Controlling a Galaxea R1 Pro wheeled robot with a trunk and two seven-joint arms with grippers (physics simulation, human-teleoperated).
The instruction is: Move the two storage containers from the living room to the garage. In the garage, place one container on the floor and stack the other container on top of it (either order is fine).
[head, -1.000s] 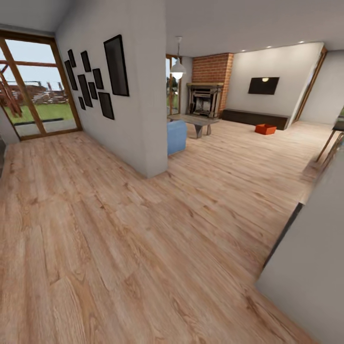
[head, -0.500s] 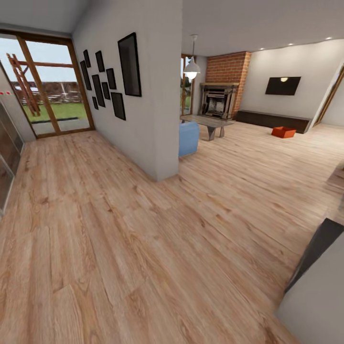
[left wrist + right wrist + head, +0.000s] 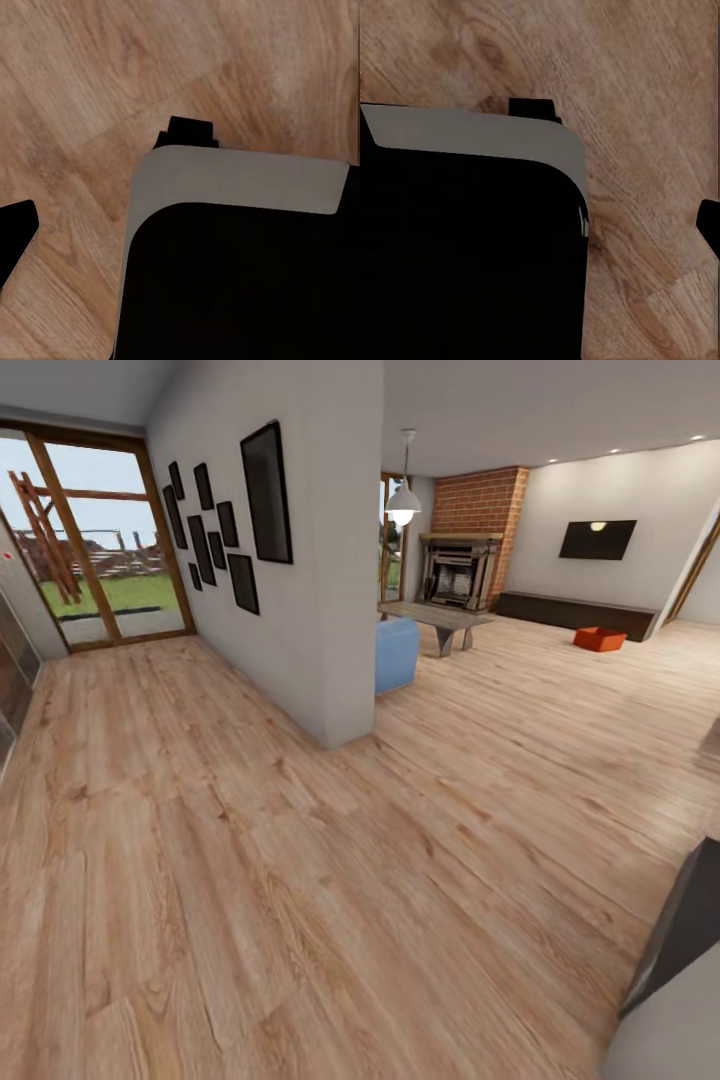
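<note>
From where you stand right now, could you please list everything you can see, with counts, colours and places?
storage container: one, orange-red, on the far floor before the cabinet
low cabinet: one, dark, under the TV
TV: one, black, on the white wall
fireplace: one, brick
sofa: one, blue, behind the wall end
coffee table: one, grey
pendant lamp: one, white
picture frames: several, black, on the wall
floor: light wood planks
robot base: black and grey, wrist views

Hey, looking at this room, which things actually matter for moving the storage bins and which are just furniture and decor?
Part of the job:
storage container, orange-red, on the wood-plank floor before the low dark cabinet

Just there:
blue sofa
coffee table
brick fireplace
wall TV
picture frames
pendant lamp
</note>
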